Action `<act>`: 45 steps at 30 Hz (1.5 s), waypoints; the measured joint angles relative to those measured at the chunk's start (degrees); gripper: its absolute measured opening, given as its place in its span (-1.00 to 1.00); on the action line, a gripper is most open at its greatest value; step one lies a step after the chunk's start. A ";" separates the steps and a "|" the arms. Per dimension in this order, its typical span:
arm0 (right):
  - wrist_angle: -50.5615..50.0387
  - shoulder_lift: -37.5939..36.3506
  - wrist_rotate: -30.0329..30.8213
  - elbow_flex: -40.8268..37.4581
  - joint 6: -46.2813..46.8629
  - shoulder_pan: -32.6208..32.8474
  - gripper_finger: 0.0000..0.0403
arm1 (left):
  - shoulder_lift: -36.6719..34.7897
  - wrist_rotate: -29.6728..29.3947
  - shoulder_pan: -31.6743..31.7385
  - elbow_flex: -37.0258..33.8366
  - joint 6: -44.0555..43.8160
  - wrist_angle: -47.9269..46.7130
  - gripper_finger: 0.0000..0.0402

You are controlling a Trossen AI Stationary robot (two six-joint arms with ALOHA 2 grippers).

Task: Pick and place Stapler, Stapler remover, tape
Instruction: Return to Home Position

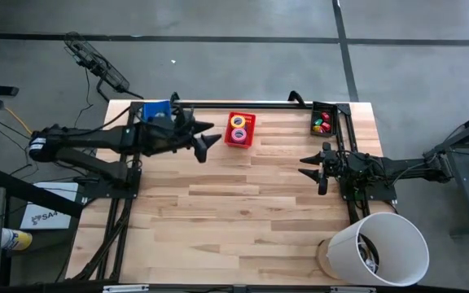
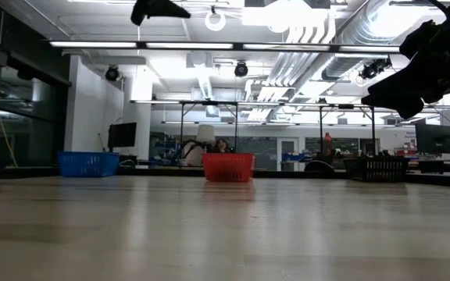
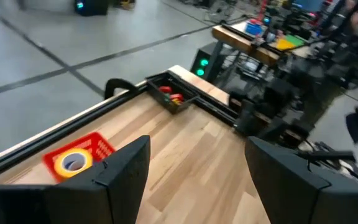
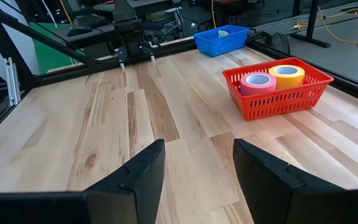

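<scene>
**Fingers [image 4: 138, 177] empty on both arms, tape [image 1: 238, 122] in the red basket [image 4: 278, 102]**

So the right gripper [image 4: 197, 149] hangs over the right side of the counter [image 1: 243, 212]. Its two dark fingers are spread apart with nothing but bare wood showing between them. The left gripper [image 1: 210, 138] is up over the back left part, near the blue bin [image 1: 155, 108] and pointing toward the red basket. Its fingers are apart too, holding nothing. From the low view both arms hang well above the wood.

Tape-wise, a yellow roll [image 4: 286, 74] and a pink roll [image 4: 258, 81] lie side by side in the red basket, holes facing up. That basket sits at the back edge, about the middle. A black bin [image 1: 313, 118] at the back right corner has small red, green and yellow bits in it. The blue bin is at the back left. Something pale shows inside it from the right wrist view, but honestly it's too small to tell what. A white bucket [image 1: 381, 248] sits at the front right corner.
</scene>
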 joint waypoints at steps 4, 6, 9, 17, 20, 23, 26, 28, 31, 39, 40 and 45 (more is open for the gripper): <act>0.00 -0.02 0.00 0.00 0.00 0.00 -0.10 | 0.00 1.15 -2.61 0.00 1.09 0.12 0.29; 0.00 -0.02 0.00 0.00 -0.02 0.00 -0.10 | -0.09 3.30 -3.17 0.00 1.38 0.14 0.29; 0.00 -0.02 0.00 0.00 0.00 0.00 -0.10 | -4.17 4.84 -3.02 -1.66 1.54 -0.76 0.29; 0.02 0.26 -0.02 0.09 0.00 0.00 -0.10 | -21.66 6.39 -2.99 -15.34 3.30 -1.89 0.29; 0.05 0.50 0.00 0.09 0.00 -0.02 -0.10 | -28.70 8.93 -2.98 -21.24 3.51 -1.93 0.29; 0.03 0.61 0.00 0.09 0.00 -0.02 -0.10 | -34.97 12.60 -2.99 -26.74 5.01 -1.98 0.29; 0.00 0.66 0.00 0.09 0.00 -0.02 -0.10 | -40.75 15.50 -3.03 -31.40 5.20 -1.95 0.29; 0.00 0.66 0.00 0.09 0.00 0.00 -0.10 | -44.33 16.59 -3.03 -34.04 5.20 -1.88 0.29; 0.00 0.66 0.00 0.09 0.00 -0.01 -0.10 | -49.45 17.83 -3.01 -37.87 5.19 -1.61 0.29; 0.00 0.66 0.00 0.09 0.00 0.00 -0.10 | -61.78 19.63 -3.01 -46.36 5.19 -2.28 0.29; 0.00 0.66 0.00 0.09 0.00 -0.02 -0.10 | -62.97 19.64 -3.01 -47.24 5.19 -2.49 0.29; -0.02 0.66 0.00 0.07 0.00 -0.02 -0.10 | -63.36 23.60 -2.99 -49.16 5.18 -3.31 0.29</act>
